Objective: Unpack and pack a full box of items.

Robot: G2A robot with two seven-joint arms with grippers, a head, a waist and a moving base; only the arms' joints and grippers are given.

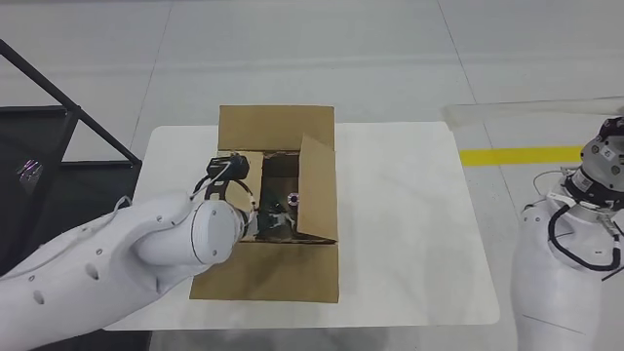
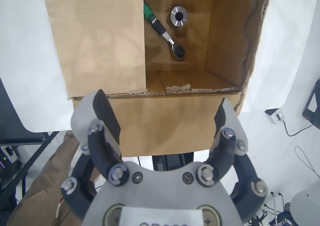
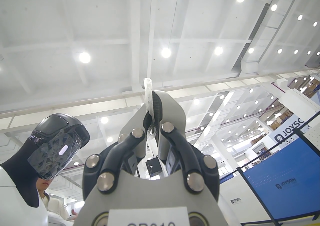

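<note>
Box (image 1: 277, 127) flaps out, baring ratchet (image 2: 165, 34) and socket (image 2: 179, 16); left gripper (image 2: 162, 101) spread at rim, seemingly for reaching in; right gripper (image 3: 151, 104) pinching strip (image 3: 148, 90), parked aloft.

box (image 2: 232, 36) mouth open, raised flap (image 2: 95, 24) (one side) narrowing it

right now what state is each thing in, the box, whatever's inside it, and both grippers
box: open at the top
ratchet wrench: lying flat on the box floor, handle partly behind a flap
metal sleeve: standing on end, bore facing up
left gripper: open, empty, above the box
right gripper: shut on a clear strip, pointed at the ceiling
</note>
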